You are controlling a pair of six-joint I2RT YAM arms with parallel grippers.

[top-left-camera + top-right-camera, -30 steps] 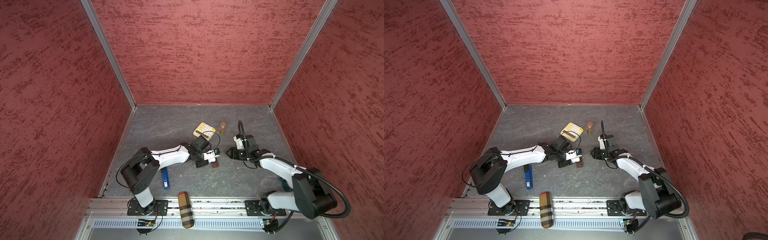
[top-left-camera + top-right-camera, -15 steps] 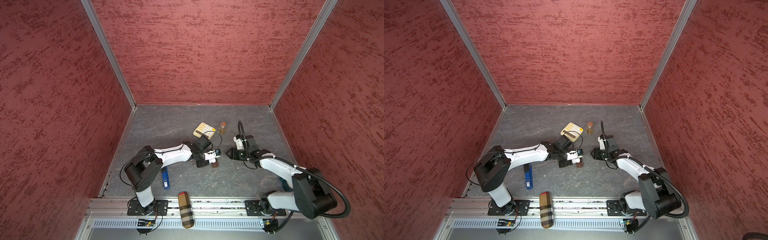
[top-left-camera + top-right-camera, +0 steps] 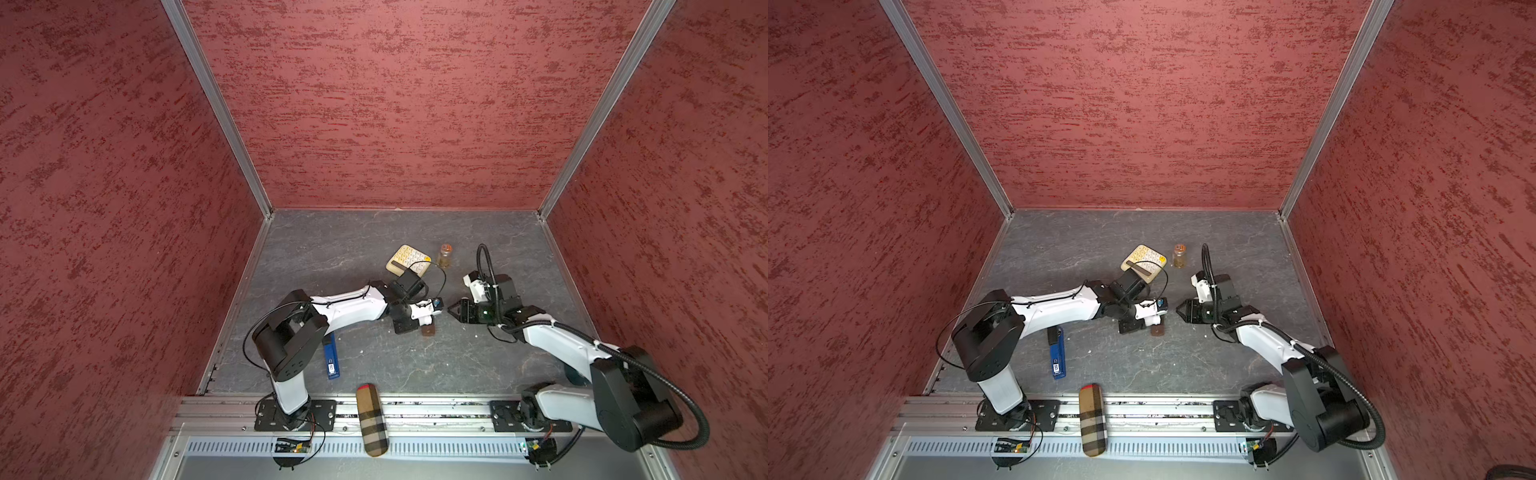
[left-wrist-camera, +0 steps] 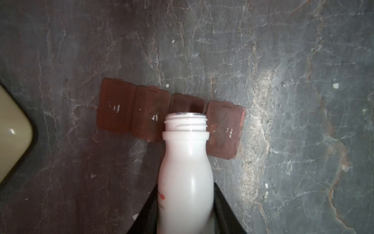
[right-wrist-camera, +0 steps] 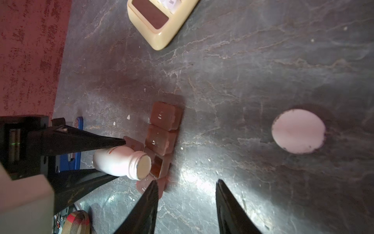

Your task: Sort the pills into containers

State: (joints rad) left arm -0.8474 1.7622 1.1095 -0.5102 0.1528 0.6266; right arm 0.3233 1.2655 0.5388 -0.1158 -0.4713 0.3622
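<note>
While the left claw is clamped round the body of the white bottle, we judge the pouring step to be in hand. The bottle lies tipped nearly level, and its uncapped mouth hangs just over the open compartment of the containers. That brown row lies near the middle of the counter, a little nearer the front edge. The lids on either side of the open one are down.

The right claw hovers just beside the end of the row with its jaws apart and nothing between them. A round white disc, perhaps the bottle's cap, lies flat on the counter, apart from the row.

A few tiny white bits that we take for pills lie loose on the counter around the row. We cannot tell whether any sit inside the open compartment or the bottle.

Next we would tip the mouth lower, slowly and centred over the opening, since the gap is narrow and more pieces could easily spill past it.
</note>
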